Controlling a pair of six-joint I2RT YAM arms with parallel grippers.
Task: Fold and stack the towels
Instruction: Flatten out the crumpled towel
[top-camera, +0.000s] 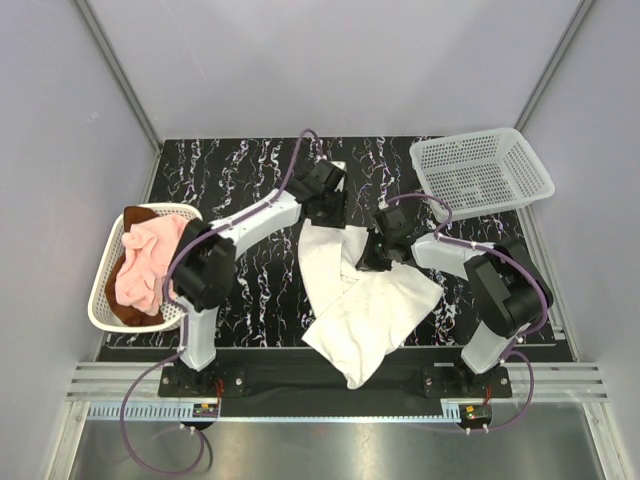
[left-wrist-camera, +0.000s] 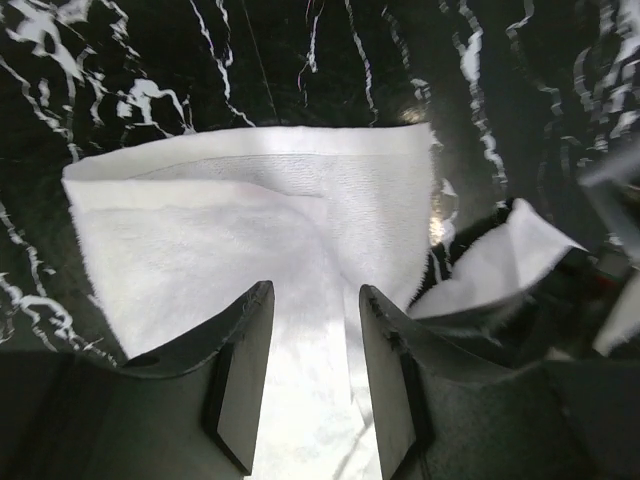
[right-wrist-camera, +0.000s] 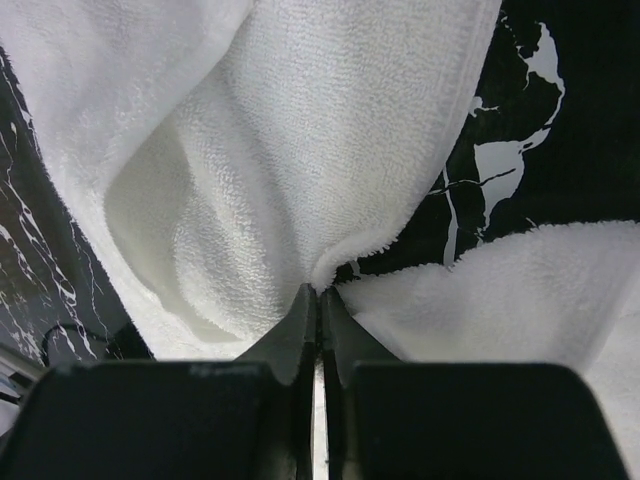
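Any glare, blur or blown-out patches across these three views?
Top external: evenly lit and sharp. Left wrist: the white towel blows out between the left fingers, weave lost there. Right wrist: towel pile crisp, the right fingers near the lens dark and slightly soft.

Blk/wht arms (top-camera: 250, 215), blk fingers (left-wrist-camera: 245, 380), purple cables (top-camera: 124, 410)

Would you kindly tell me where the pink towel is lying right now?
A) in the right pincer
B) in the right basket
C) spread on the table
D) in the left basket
D: the pink towel lies bunched in the left basket, on top of the brown towel; the one on the table is the white towel.
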